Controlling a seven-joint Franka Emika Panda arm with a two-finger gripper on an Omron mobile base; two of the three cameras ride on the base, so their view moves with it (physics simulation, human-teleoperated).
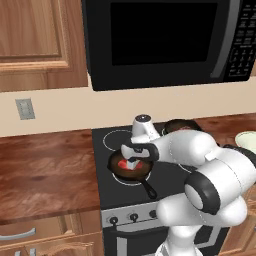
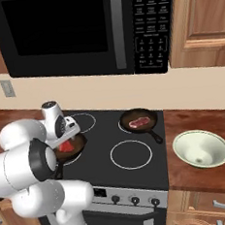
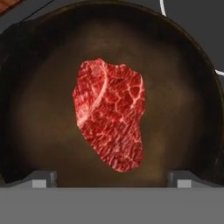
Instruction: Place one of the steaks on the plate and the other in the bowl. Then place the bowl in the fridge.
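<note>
I'm on the first step: picking up the near steak, which lies flat in the front-left skillet on the stove. My tool hangs just above it, fully spread and empty. Next I should lower straight down, straddle the meat, then close. The bowl waits on the bench to the right.

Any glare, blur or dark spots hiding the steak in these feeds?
Hand view: steak sharp, evenly lit, no glare; skillet darkens toward its rim. Left base view: soft, the gripper covers most of the steak. Right base view: second steak small but clear.
</note>
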